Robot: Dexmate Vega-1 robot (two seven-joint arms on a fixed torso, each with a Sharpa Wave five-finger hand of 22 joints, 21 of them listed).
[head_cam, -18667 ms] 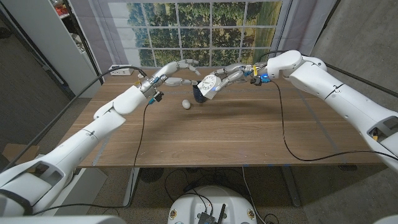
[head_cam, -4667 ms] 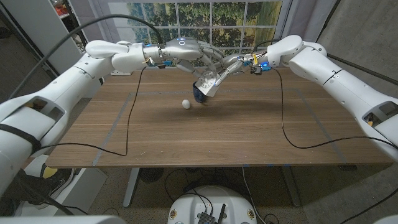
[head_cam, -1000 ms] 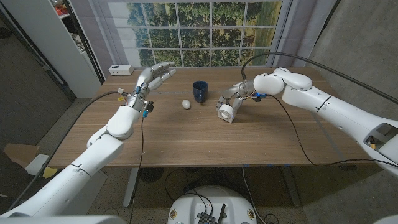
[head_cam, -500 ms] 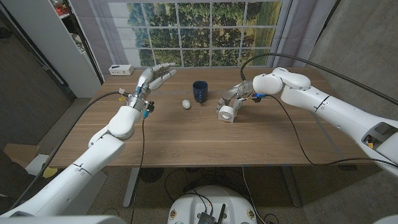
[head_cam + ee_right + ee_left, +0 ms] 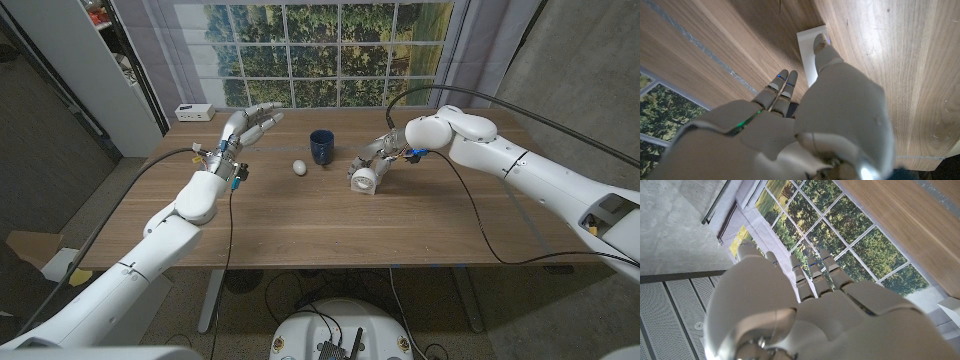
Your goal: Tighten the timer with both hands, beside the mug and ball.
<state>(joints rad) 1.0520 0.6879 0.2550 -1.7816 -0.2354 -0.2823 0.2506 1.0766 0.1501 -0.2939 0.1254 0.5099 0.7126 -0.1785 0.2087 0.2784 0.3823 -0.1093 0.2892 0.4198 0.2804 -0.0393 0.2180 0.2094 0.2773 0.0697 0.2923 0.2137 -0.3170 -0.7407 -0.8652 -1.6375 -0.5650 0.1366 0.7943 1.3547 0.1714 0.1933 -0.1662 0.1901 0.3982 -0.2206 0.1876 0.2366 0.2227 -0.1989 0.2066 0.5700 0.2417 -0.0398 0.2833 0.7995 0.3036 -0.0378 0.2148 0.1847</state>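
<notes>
Running across the head view, the wooden surface has a plank grain and faint pale tape lines near each end. Far left stands a grey cabinet, and a small white power strip lies on the surface's far left corner. The left hand hovers above that side, released, its fingers straight and spread, grasping nothing. Right of it a small white ball rests on the wood, and just beside that stands a dark blue mug. Next comes the white timer, set on the surface right of the mug, apart from it. The right hand reaches down to it, fingers touching its top and back; whether they actually clasp it, I cannot tell. Behind everything, a gridded window backdrop shows green trees, with grey walls on either side.
</notes>
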